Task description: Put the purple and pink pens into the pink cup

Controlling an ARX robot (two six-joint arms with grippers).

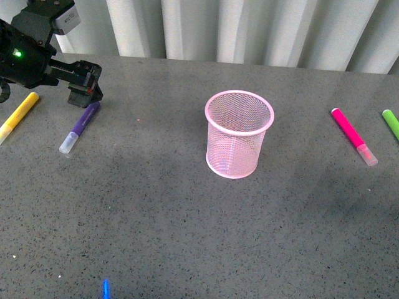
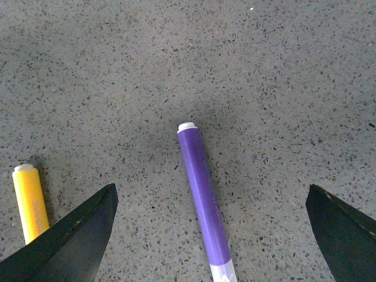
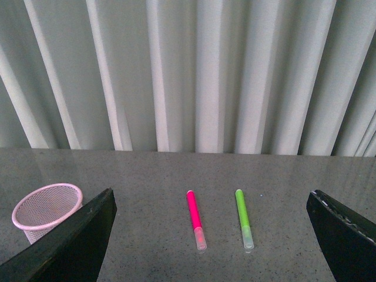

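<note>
Purple pen (image 1: pixel 80 126), whitish-capped, lies flat beneath the wide-spread left gripper (image 1: pixel 86 94).

The dark grey speckled table (image 1: pixel 187 237) carries five things. The purple pen (image 1: pixel 81 126) lies flat just under the left end effector (image 1: pixel 85 94), in line with the gap between its spread fingers. Its whitish cap is at the end nearer the end effector. The yellow marker (image 1: pixel 19 115) lies flat just outside one finger, near the purple pen but not touching it. The pink cup (image 1: pixel 239 134) stands upright mid-table, well off to that end effector's right. Ahead of the right end effector (image 3: pixel 210 192), the pink pen (image 3: pixel 196 220) and green marker (image 3: pixel 244 219) lie side by side, apart, caps toward it.
</note>
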